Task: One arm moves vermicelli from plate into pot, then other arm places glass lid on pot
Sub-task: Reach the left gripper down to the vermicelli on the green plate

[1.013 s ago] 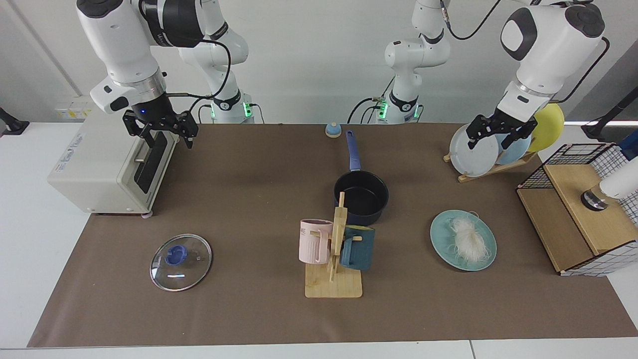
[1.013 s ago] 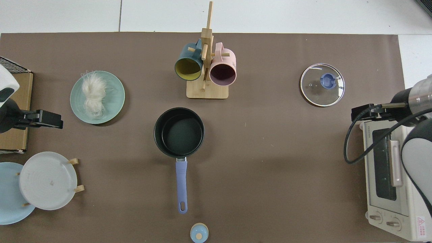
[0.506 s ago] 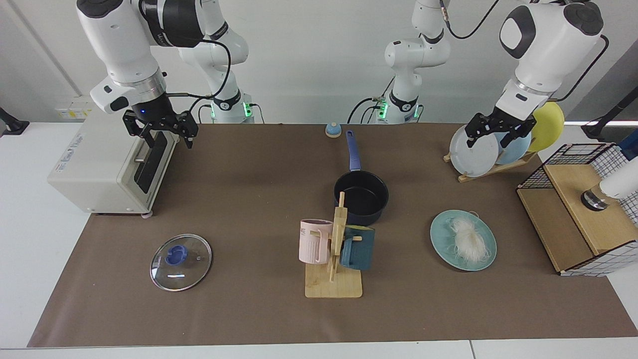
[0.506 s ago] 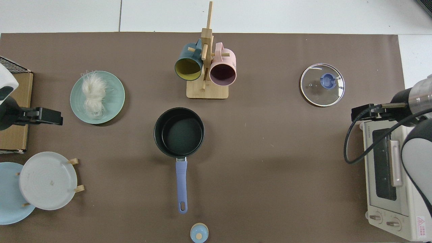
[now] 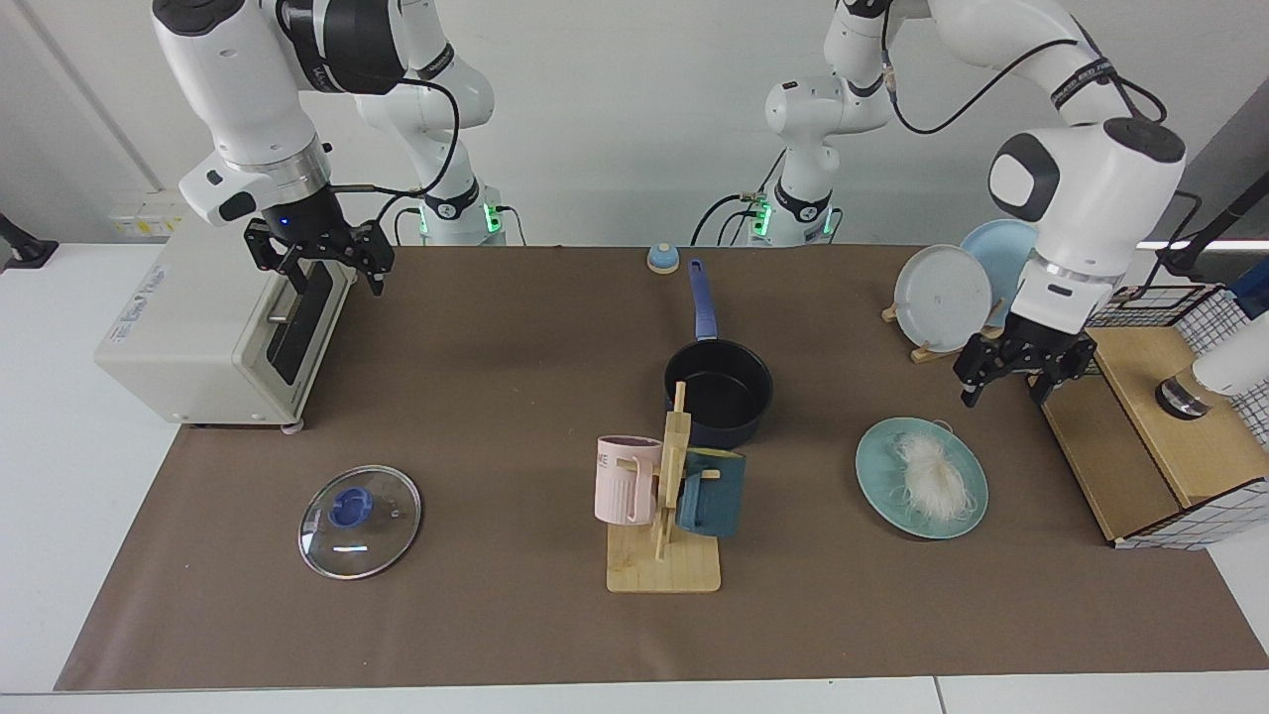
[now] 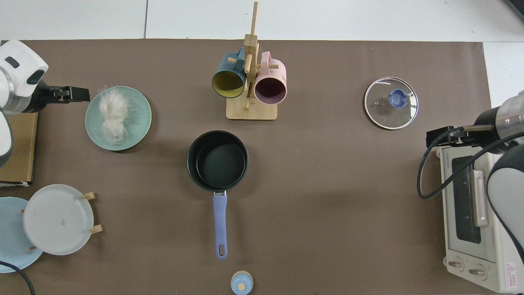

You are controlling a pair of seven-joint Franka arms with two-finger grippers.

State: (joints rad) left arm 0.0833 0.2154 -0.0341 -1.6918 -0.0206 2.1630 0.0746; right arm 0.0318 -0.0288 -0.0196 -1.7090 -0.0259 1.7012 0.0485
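**A:** What are you about to pick up, and where is it?

**B:** Your target is the vermicelli (image 5: 932,479), a wispy bundle of thin white translucent strands lying a little off-centre on the round flat teal-green plate (image 5: 874,466). That plate sits on the brown-covered desk (image 5: 476,397), well apart from the small dark navy saucepan with the long blue handle (image 5: 719,402), which stands empty.

**A:** How will it handle?

**B:** Expect it to be very light, soft and springy, with loose strands that can trail or snag. Take it through the thick middle of the bundle, where the strands bunch, not at the frayed ends. Close fully, because thin strands will likely slip through a loose pinch. The plate looks smooth, so it may skid if you press down hard.

**A:** And your claws?

**B:** Your left claw (image 5: 1024,374) hangs near the plate's far edge, above the desk, fingers parted and holding nothing. Your right claw (image 5: 319,260) waits by the white toaster oven (image 5: 198,332), also open and empty. The round clear glass lid with the metal rim and blue knob (image 5: 359,521) lies flat on the desk near it; take that by the knob, and gently, since glass is heavy and breakable.
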